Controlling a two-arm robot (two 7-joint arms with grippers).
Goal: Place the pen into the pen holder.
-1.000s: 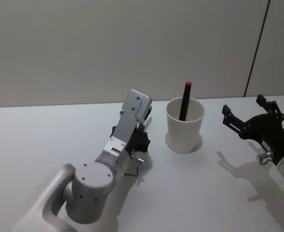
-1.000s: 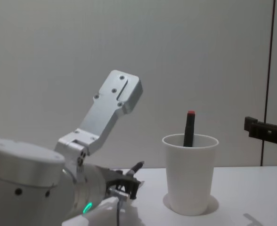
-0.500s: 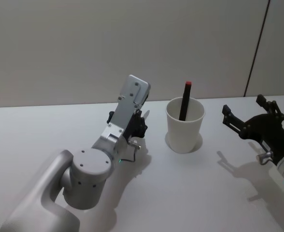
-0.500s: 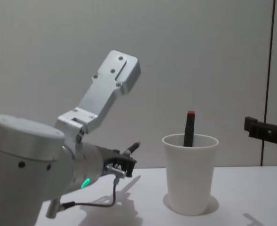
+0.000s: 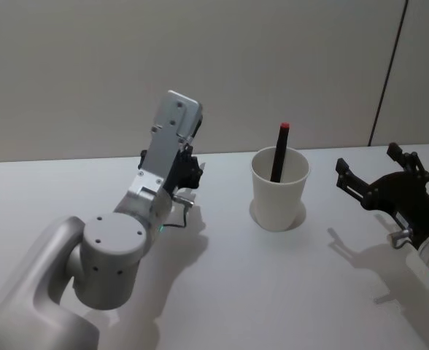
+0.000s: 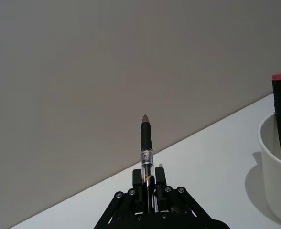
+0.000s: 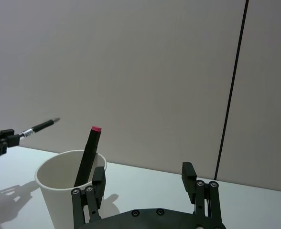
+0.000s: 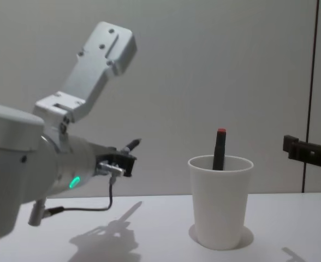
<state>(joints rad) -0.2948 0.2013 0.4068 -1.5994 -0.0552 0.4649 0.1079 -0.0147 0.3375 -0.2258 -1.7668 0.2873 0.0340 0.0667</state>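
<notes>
**A:** ok where are we at? White counter [image 5: 273, 292], big left arm [image 5: 109, 251] raised over its left side, cup [image 5: 279, 197] standing upright mid-counter.

**B:** yep. The right jaws sit off to the cup's right, spread wide with nothing in them. That arm looks parked, ignore it imo.

**A:** there's a red-capped marker [image 5: 280, 149] in the cup, poking up past the rim. That's not our pen though?

**B:** nope. The pen [image 6: 146, 143] is pinched in the left jaws, which are clamped on its barrel with the grey tip sticking out front. It's in the air to the left of the cup, around rim height. It's lying fairly flat, with the tip angled up a bit and pointing toward the cup.

**A:** so not in yet. What's the trick?

**B:** I'd go up first and then across, so the tip clears the rim instead of poking the wall. It's a paper cup, so one nudge probably slides or tips it. Roll the wrist so the pen goes steep and aim for the free side away from the marker. Get the tip below the rim, and only then let go.
</notes>
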